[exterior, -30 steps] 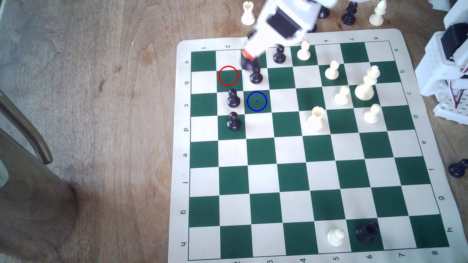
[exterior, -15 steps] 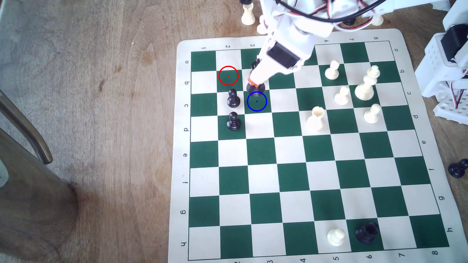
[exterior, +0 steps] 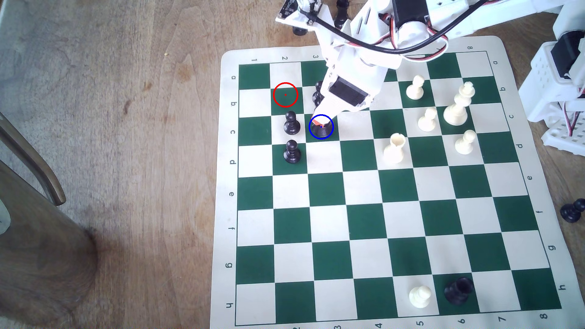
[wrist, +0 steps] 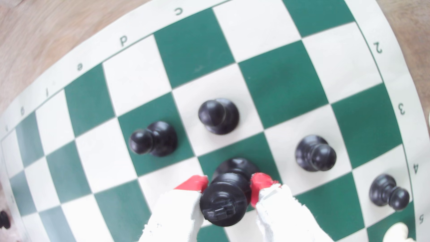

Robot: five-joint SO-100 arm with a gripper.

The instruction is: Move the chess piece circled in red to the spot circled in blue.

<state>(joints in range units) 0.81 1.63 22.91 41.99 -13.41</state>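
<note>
The tall black chess piece (exterior: 321, 131) stands in the blue-ringed dark green spot (exterior: 334, 136), its round base inside the ring. My gripper (exterior: 319, 122) comes down on it from above, red-tipped fingers shut on its neck. In the wrist view the collared head (wrist: 223, 204) sits between the two red fingertips (wrist: 193, 183), and the gripper (wrist: 229, 185) clamps it from both sides, with the base over the green square (wrist: 256, 149). The red-ringed green square (exterior: 285, 95) is bare.
Black pawns stand close by: one (exterior: 291, 123) beside the spot, one (exterior: 292, 152) diagonally below it, one (exterior: 317, 93) just behind the arm. Several white pieces (exterior: 394, 148) occupy the exterior view's right. A black rook (exterior: 459, 289) and white pawn (exterior: 419, 295) stand near the board's lower edge.
The gripper has carried the tall black piece from near the board's top edge down the exterior view into the blue ring, and it is now lower, with the base on the square.
</note>
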